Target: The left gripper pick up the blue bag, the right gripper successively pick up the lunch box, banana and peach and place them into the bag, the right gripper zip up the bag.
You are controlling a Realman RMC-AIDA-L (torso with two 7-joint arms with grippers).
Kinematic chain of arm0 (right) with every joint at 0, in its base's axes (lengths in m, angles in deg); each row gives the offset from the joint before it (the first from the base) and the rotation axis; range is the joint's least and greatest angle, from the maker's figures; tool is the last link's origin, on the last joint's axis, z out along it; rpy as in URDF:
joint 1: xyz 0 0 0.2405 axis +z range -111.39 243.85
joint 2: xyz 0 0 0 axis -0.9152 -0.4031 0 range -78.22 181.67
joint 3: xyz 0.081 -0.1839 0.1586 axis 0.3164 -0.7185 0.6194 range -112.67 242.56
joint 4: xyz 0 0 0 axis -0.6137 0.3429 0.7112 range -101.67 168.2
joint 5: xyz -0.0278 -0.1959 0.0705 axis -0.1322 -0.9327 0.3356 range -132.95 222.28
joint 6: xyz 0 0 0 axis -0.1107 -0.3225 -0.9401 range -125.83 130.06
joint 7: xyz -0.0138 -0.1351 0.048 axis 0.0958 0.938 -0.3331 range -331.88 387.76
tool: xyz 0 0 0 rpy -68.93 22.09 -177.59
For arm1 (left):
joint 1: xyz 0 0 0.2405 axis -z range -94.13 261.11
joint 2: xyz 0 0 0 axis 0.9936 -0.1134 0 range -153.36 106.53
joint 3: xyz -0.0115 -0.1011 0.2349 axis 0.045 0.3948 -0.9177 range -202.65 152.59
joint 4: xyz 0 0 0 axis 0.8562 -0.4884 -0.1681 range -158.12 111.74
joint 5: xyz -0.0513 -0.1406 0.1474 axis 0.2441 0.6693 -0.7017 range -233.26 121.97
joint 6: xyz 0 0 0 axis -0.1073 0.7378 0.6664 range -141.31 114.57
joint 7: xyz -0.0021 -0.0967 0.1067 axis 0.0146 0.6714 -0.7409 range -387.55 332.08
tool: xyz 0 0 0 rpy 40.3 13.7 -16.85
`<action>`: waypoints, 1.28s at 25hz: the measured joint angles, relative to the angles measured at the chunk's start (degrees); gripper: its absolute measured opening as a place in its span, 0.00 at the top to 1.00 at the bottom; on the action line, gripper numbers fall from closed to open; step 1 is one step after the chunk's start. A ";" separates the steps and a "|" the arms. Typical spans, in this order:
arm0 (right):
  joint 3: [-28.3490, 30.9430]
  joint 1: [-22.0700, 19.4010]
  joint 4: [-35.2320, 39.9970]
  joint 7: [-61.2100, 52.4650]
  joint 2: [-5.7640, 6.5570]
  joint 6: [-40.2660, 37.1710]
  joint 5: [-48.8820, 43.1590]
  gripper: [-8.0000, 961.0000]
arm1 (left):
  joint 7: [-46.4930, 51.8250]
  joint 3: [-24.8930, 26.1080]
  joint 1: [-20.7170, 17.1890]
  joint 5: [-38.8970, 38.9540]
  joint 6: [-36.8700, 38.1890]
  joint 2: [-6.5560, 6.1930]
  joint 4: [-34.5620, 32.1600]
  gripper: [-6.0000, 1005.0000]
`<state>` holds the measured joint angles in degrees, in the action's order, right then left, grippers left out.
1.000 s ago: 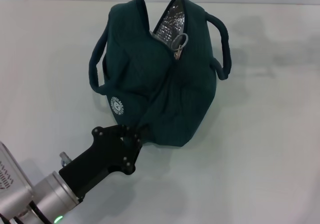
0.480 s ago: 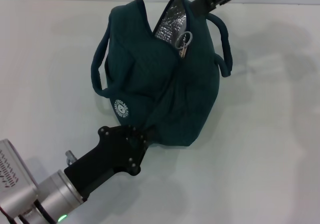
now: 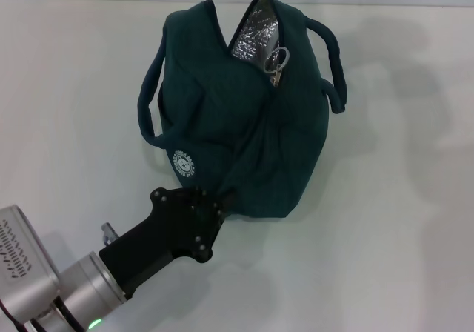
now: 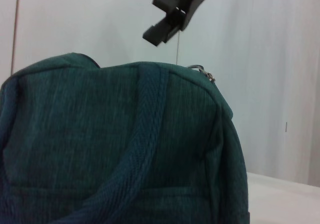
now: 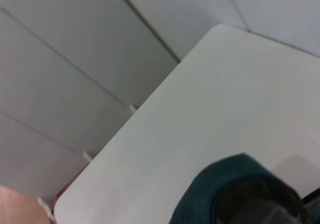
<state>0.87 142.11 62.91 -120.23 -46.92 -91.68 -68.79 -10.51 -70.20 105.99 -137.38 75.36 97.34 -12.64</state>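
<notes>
Your left hand (image 3: 219,207) pinches the blue bag's (image 3: 244,117) near corner on the worktop (image 3: 392,198); your right hand (image 4: 167,21) hovers above the bag, fingers spread.

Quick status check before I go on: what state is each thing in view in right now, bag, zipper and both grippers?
Dark teal-blue fabric bag: on the white table, pinched at its near lower corner.
Zipper with silver ring pull: partly shut, foil lining showing at the far end.
Left gripper: jaws shut on the bag's fabric.
Right gripper: raised above the bag's far end, holding nothing visible; jaw state unclear.
</notes>
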 joint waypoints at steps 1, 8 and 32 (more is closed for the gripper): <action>0.03 0.46 -0.03 -1.11 0.45 0.06 -0.08 0.49 | -0.01 0.00 0.01 -0.11 0.00 0.00 0.00 0.95; -0.09 1.87 -5.51 -5.59 2.52 -0.48 -0.46 0.49 | -0.83 0.06 0.55 -1.03 0.06 0.00 0.06 0.95; 0.79 -1.91 -2.88 0.82 -4.43 3.37 -2.03 0.51 | -1.59 -0.01 0.46 -3.30 0.52 0.00 0.23 0.95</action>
<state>1.66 140.20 60.03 -119.41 -51.35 -88.31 -70.82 -12.09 -70.21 106.45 -140.68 75.89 97.35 -12.41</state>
